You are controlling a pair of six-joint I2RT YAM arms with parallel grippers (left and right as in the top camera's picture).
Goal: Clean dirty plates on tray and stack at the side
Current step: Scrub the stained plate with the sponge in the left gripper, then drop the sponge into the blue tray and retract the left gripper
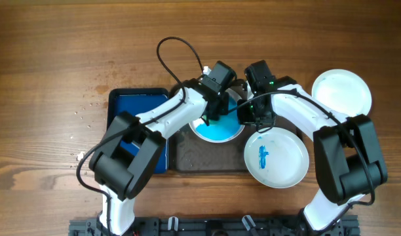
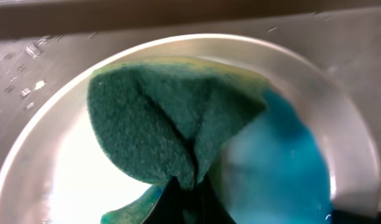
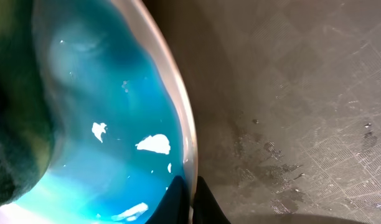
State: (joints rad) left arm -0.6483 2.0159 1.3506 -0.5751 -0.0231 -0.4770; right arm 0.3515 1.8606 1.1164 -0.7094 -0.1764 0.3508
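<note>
A white plate partly smeared with blue (image 1: 219, 131) lies on the dark tray (image 1: 187, 156). My left gripper (image 1: 210, 113) is shut on a green sponge (image 2: 172, 118) and presses it on that plate's face (image 2: 284, 162). My right gripper (image 1: 251, 117) is shut on the plate's right rim (image 3: 189, 155), one finger each side. A second plate with a blue scribble (image 1: 276, 157) lies on the tray's right end. A third white plate (image 1: 342, 92), with no blue visible, sits on the table at the right.
A smaller deep-blue tray (image 1: 138, 108) lies left of the dark tray, partly under my left arm. Water droplets and white specks lie on the wood at the left (image 1: 82, 115). The tray floor is wet beside the plate (image 3: 284, 155).
</note>
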